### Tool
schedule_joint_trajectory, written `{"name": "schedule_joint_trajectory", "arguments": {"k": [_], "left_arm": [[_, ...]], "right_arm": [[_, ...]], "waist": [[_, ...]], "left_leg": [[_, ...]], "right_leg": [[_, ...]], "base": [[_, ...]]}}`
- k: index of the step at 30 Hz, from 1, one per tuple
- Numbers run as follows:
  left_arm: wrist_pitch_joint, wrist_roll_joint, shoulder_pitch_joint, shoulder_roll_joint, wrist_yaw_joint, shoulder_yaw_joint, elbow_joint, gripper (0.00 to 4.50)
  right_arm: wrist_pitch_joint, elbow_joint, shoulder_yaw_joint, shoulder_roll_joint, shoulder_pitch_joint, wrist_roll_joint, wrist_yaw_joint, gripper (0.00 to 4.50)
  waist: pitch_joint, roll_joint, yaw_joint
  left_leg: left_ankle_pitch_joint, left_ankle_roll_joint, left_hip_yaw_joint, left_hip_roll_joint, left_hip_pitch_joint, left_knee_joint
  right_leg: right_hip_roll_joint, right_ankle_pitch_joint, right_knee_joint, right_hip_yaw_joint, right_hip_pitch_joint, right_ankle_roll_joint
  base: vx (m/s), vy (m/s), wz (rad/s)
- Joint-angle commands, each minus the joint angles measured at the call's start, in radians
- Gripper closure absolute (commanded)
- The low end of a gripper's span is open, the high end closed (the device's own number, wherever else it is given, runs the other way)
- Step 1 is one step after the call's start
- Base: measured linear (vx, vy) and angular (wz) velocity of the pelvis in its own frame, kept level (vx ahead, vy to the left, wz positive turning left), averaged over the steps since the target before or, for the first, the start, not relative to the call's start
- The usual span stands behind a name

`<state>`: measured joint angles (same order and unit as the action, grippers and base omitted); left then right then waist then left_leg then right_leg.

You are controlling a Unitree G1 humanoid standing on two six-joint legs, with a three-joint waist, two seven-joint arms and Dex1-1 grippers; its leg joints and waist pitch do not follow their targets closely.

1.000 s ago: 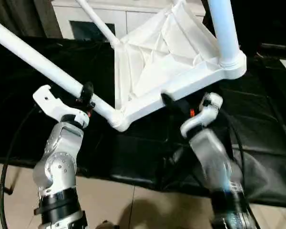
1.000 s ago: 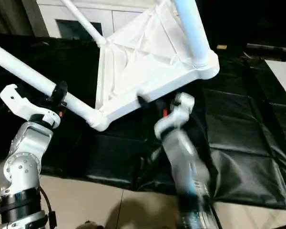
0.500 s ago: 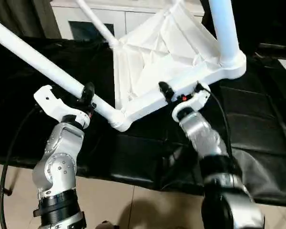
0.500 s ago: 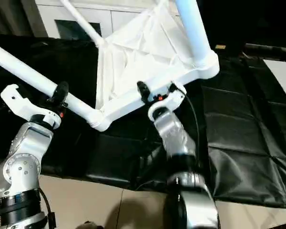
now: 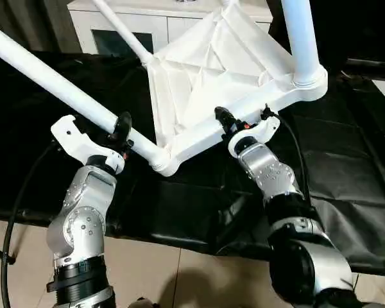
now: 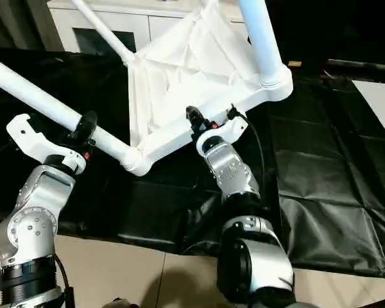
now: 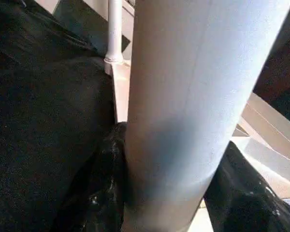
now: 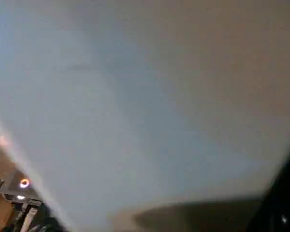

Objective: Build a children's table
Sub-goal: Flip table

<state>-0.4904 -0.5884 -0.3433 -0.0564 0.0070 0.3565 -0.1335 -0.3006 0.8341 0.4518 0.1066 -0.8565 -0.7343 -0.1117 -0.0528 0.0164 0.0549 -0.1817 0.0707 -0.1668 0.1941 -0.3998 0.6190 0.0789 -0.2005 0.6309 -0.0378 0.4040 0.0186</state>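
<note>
A Unitree G1 humanoid holds a children's table [image 5: 212, 70] tipped up on edge above a black-draped work surface [image 5: 346, 167], its ribbed underside turned toward the camera and its screw-in legs fitted at the visible corners. The left gripper [image 5: 120, 128] is clamped around one leg [image 5: 58, 83] just short of the near corner socket; the left wrist view shows a black finger [image 7: 104, 183] pressed against that leg. The right gripper [image 5: 244, 120] straddles the table's lower rim, one black finger at either side of the edge; whether it actually pinches the rim cannot be told. A white cabinet [image 5: 125, 29] stands behind. Assembly appears nearly complete, and the step in hand looks like turning the finished table over to stand on its legs. That next move calls for both arms to rotate together, keeping the grip on leg and rim firm so the light plastic frame does not slip or twist.
</note>
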Motion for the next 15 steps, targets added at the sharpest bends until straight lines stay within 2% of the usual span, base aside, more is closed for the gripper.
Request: {"name": "schedule_joint_trajectory", "arguments": {"k": [1,7,8,10,14,15], "left_arm": [[0.031,-0.04,-0.001,-0.013,0.002,0.022,-0.041,1.9],[0.032,-0.062,0.002,-0.006,0.005,0.042,-0.051,1.55],[0.036,-0.059,0.001,-0.002,0.011,0.048,-0.048,1.33],[0.047,-0.054,-0.002,0.007,0.021,0.059,-0.039,1.25],[0.065,-0.039,-0.003,0.029,0.041,0.074,-0.026,0.9],[0.073,-0.022,-0.005,0.039,0.055,0.081,-0.019,0.81]], "right_arm": [[0.026,0.014,0.002,-0.027,0.006,0.033,0.035,2.14],[0.056,-0.029,-0.057,-0.061,0.004,0.116,0.027,2.44],[0.061,-0.043,-0.065,-0.07,0.006,0.13,0.029,2.49],[0.074,-0.077,-0.082,-0.095,0.012,0.161,0.032,2.5],[0.077,-0.158,-0.115,-0.139,0.034,0.214,0.038,2.56],[0.076,-0.187,-0.126,-0.155,0.042,0.233,0.041,2.56]], "waist": [[0.074,0.001,0.003],[0.071,-0.001,0.005],[0.071,0.0,0.007],[0.07,-0.001,0.009],[0.072,0.002,0.016],[0.074,0.0,0.021]], "left_leg": [[-0.126,-0.008,-0.005,0.02,0.023,-0.074],[-0.175,0.01,-0.005,0.022,0.026,-0.078],[-0.182,0.012,-0.006,0.023,0.029,-0.078],[-0.191,0.015,-0.006,0.023,0.028,-0.08],[-0.172,0.026,-0.005,0.022,0.028,-0.079],[-0.156,0.027,-0.006,0.021,0.027,-0.077]], "right_leg": [[0.041,-0.019,-0.06,0.024,-0.048,-0.208],[0.039,-0.082,-0.068,0.024,-0.042,-0.189],[0.039,-0.09,-0.069,0.025,-0.039,-0.187],[0.039,-0.11,-0.071,0.025,-0.039,-0.176],[0.036,-0.084,-0.07,0.025,-0.039,-0.153],[0.035,-0.063,-0.067,0.026,-0.04,-0.145]], "base": [[0.0,0.0,0.0],[0.0,0.0,0.0],[0.0,0.0,0.0],[0.0,0.0,0.0],[0.0,0.0,0.0],[0.0,0.0,0.0]]}}
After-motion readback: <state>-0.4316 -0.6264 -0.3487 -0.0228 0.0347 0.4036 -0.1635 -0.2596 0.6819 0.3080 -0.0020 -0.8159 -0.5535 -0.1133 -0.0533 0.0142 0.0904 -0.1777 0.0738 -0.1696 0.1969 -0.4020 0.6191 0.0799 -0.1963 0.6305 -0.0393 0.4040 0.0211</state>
